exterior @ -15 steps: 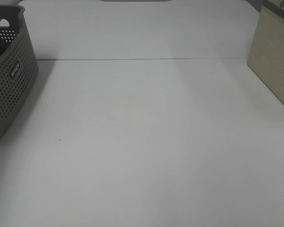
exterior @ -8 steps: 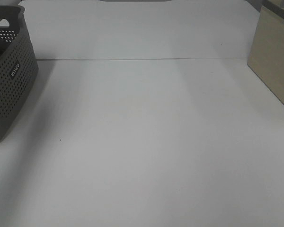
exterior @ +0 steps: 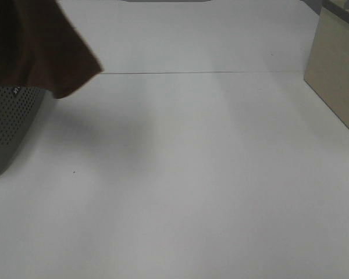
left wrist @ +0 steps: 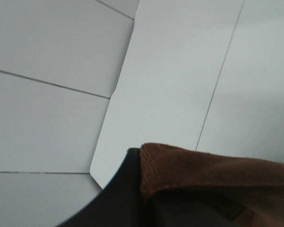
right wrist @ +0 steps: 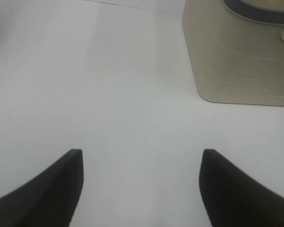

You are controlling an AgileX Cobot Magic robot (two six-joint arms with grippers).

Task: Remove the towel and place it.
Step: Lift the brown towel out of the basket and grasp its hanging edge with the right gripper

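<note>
The dark reddish-brown towel (exterior: 35, 46) hangs in the air at the far left of the exterior view, above the grey perforated basket (exterior: 9, 125), and hides the basket's rim. The left arm is out of that view. In the left wrist view my left gripper (left wrist: 149, 203) is shut on a fold of the towel (left wrist: 213, 175), high above the white table; one black finger (left wrist: 123, 194) shows. My right gripper (right wrist: 141, 156) is open and empty, well above bare table.
A beige box (exterior: 337, 75) stands at the table's right edge, and shows ahead of the right gripper in the right wrist view (right wrist: 236, 52). A thin seam (exterior: 221, 72) runs across the white table. The table's rounded corner (left wrist: 97, 172) shows below the left gripper.
The towel has risen out of the basket and into the exterior view, and now covers the basket's top. The right side of the table has not changed.
</note>
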